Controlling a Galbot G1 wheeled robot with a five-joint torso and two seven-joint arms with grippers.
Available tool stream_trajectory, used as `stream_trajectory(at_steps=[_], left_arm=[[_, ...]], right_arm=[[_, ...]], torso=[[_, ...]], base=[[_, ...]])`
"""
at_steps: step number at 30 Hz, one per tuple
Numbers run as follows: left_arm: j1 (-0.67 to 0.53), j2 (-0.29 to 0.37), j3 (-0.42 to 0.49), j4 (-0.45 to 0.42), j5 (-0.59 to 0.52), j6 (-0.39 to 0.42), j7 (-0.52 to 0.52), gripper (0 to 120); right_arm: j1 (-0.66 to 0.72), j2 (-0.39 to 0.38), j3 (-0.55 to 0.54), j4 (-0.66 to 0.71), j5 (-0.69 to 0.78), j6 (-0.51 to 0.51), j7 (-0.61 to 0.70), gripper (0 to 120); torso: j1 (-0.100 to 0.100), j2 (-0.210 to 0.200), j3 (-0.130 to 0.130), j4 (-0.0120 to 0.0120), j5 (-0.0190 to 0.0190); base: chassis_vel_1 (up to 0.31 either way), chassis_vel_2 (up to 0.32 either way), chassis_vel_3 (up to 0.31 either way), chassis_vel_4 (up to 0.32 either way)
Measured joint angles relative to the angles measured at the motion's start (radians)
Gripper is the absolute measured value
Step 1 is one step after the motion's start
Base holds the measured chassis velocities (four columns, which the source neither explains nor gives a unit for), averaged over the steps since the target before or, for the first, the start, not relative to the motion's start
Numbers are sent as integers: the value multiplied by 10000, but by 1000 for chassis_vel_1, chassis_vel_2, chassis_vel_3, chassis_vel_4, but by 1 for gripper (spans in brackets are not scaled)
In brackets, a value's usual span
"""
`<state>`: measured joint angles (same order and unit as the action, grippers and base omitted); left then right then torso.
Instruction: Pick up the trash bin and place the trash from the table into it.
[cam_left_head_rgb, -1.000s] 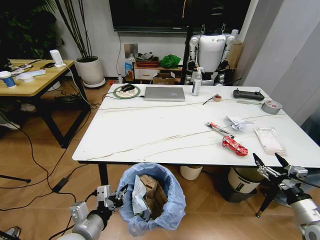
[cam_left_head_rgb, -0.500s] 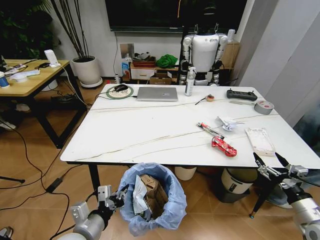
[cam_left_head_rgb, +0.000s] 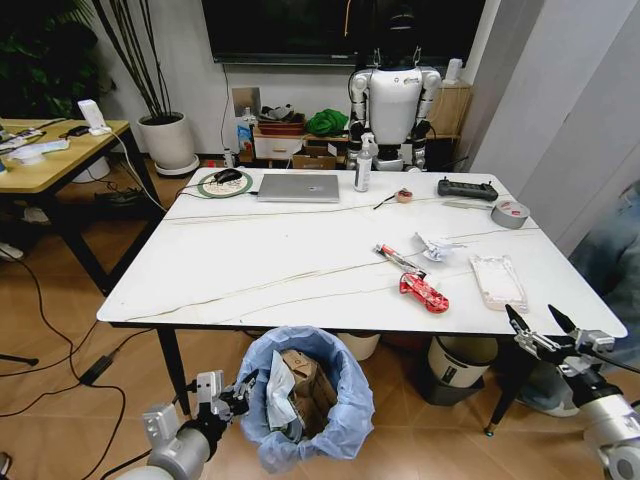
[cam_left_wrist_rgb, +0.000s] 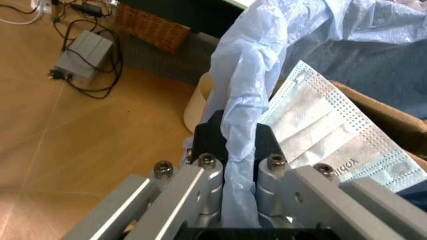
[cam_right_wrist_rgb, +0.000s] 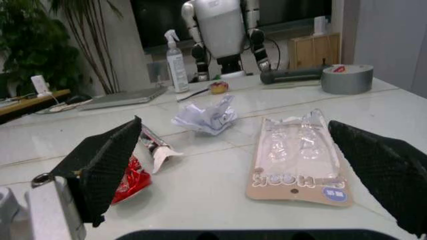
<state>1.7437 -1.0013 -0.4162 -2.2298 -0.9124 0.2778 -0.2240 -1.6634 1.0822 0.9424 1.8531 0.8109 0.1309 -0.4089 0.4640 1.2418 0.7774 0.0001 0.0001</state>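
The trash bin, lined with a crinkled light-blue bag, hangs low in front of the white table. My left gripper is shut on the bag's rim. Inside lie torn brown cardboard and a face mask. On the table's right part is the trash: a red wrapper, a red-and-white wrapper, crumpled paper and a clear blister pack. My right gripper hangs open off the table's front right corner, facing the blister pack and crumpled paper.
At the table's back stand a silver laptop, a spray bottle, a black controller and a grey tape roll. Under the table are a cream bucket and a white bin. A wooden desk is at the left.
The whole head view has shifted: the table now lies farther left, so the camera moved. Both grippers and the held bin keep their places before me.
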Motion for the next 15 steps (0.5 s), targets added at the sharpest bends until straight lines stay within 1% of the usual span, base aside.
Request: stream_trajectory(at_steps=[5, 10, 15], left_arm=[[4, 1, -2, 0, -6, 5, -2, 2], [15, 19, -16, -11, -13, 5, -3, 2], [26, 24, -15, -31, -13, 6, -3, 2]], right_arm=[[3, -36, -7, -10, 7, -1, -5, 100], [4, -74, -8, -10, 21, -2, -6, 100], [-7, -62, -9, -2, 23, -1, -4, 100]], torso=[[3, -1, 1, -3, -2], [1, 0, 0, 1, -1], [1, 0, 0, -3, -1]], base=[[-88, -91, 91, 84], [-96, -103, 92, 101], [-104, -100, 84, 102]])
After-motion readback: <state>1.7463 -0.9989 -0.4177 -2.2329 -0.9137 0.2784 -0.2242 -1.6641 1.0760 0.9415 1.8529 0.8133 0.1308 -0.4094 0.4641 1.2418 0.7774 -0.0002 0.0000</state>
